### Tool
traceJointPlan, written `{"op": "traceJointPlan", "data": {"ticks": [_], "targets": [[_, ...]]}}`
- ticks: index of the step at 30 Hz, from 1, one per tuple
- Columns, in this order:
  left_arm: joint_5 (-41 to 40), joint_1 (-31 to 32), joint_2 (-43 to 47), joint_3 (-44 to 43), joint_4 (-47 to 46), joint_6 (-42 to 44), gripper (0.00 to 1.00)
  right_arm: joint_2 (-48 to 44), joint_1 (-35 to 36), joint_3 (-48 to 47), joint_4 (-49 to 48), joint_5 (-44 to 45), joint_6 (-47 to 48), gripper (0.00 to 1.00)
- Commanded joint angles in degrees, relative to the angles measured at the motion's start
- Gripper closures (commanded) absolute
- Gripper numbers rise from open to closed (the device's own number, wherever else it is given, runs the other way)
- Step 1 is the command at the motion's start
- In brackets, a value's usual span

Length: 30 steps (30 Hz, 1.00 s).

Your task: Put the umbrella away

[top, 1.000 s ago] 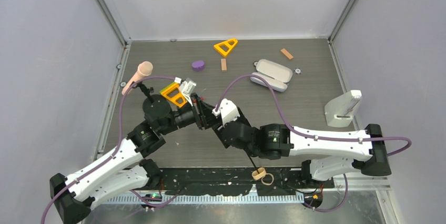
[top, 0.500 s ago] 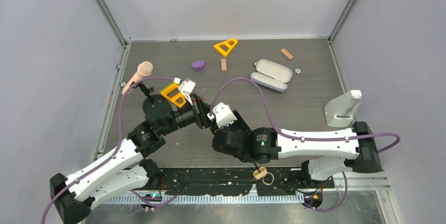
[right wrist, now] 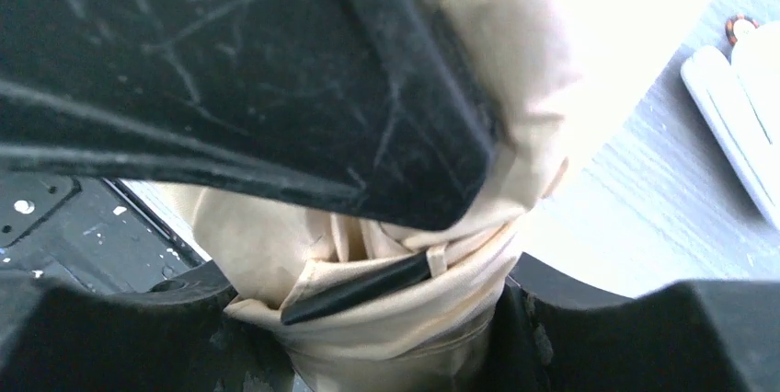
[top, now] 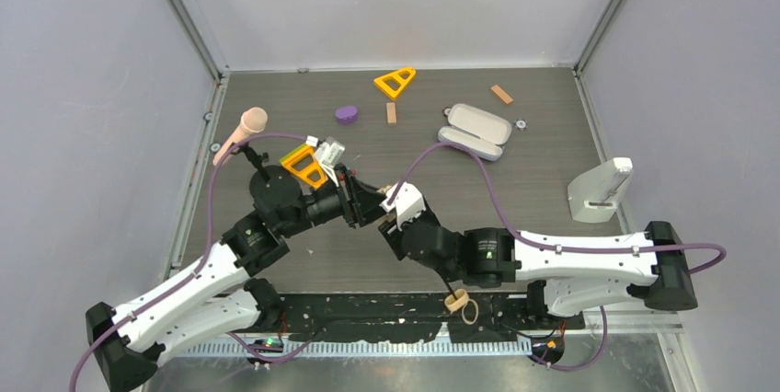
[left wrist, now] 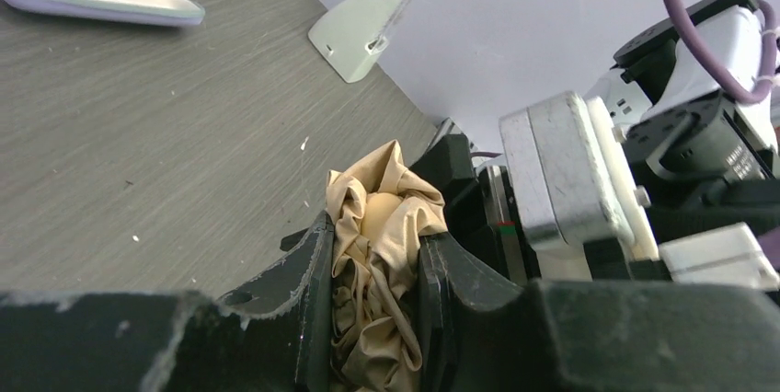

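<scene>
Well, from above, my left gripper [top: 361, 205] and right gripper [top: 391, 215] meet nose to nose over the middle of the table [top: 515, 162]. Of the umbrella [top: 453, 301] mainly the tan handle and loop show, down by my arm bases at the near edge. If my arms pull unevenly, I judge the thin shaft could bend or the loop could snag there. On the left wrist view, my left fingers are nearly closed, pinching a crumpled wad of beige canopy [left wrist: 379, 263]. That is mostly cloth, so it may slip free or tear. On the right wrist view, my right fingers stand wider, closed round the bundled fabric with a black rib [right wrist: 359, 289] across it. Squeezing could kink that rib, and my left finger crowds just above, so the two might knock.
</scene>
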State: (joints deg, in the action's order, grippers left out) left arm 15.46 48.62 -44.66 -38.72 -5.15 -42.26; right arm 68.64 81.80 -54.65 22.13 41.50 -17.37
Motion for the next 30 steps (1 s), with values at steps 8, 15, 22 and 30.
{"op": "traceJointPlan", "data": {"ticks": [8,15,22,30], "targets": [[8.08,0.07,-4.05,-30.44,15.18,23.39,1.0,-2.68,-9.79,-8.15,-15.2,-7.83,15.83,0.94],[16.14,0.14,-6.89,-26.34,17.46,35.28,1.0,-1.02,-12.36,10.53,-45.63,-11.87,22.45,0.94],[20.8,1.82,-7.95,-3.13,0.19,35.63,1.0,12.9,-11.6,27.82,-81.46,-10.12,23.84,0.94],[15.12,4.9,-9.97,10.01,-5.52,34.62,1.0,24.0,-9.79,31.36,-88.22,-8.49,17.48,0.94]]}}
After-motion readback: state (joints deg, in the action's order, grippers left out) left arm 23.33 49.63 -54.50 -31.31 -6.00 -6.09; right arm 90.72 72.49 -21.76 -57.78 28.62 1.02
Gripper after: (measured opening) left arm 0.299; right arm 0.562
